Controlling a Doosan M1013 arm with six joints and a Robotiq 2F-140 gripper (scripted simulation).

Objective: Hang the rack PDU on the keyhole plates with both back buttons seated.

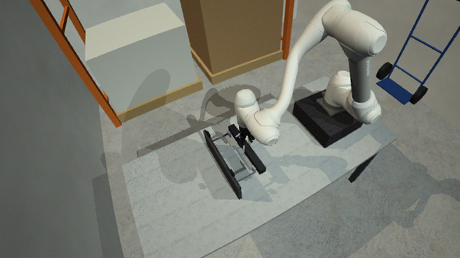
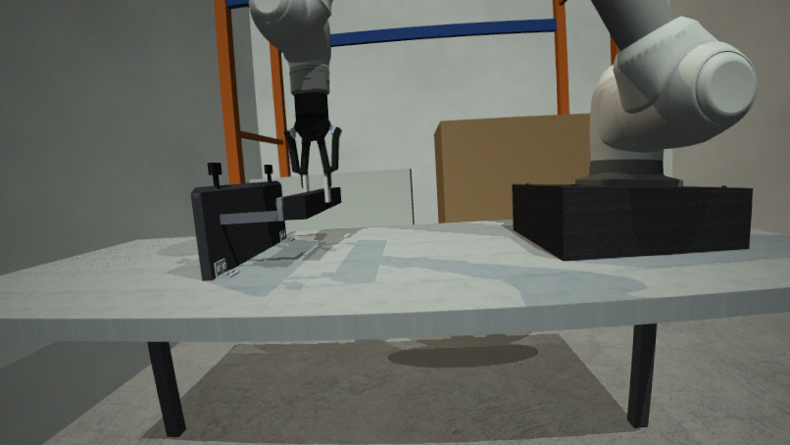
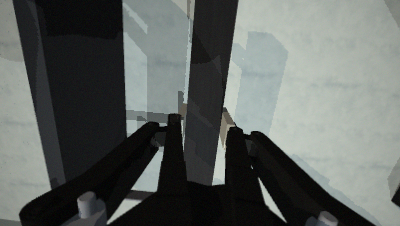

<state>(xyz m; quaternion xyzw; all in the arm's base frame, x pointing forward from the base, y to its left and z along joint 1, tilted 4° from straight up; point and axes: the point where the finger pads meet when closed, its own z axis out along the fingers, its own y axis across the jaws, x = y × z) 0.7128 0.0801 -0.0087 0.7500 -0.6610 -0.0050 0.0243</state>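
The rack PDU, a long black bar [image 1: 256, 160] [image 2: 295, 208] [image 3: 212, 50], is held lengthwise above the table, beside the upright black panel [image 1: 223, 165] [image 2: 248, 234] [image 3: 85, 100]. My gripper [image 1: 246, 139] [image 2: 317, 193] [image 3: 203, 114] points down and is shut on the PDU, with one finger on each side. The near keyhole plate [image 2: 279, 209] is light grey, at the end of a bracket arm [image 2: 248, 217], close against the PDU's near end. The far plate is mostly hidden. The buttons and slots are hidden behind the bar, so seating cannot be told.
Two black knobs [image 2: 214, 169] [image 2: 269, 170] rise above the panel's top. The panel stands on the grey table [image 1: 181, 231] [image 2: 442, 287]. The robot's black base block [image 1: 324, 126] [image 2: 652, 226] is to the right. Boxes and an orange-post rack are behind the table.
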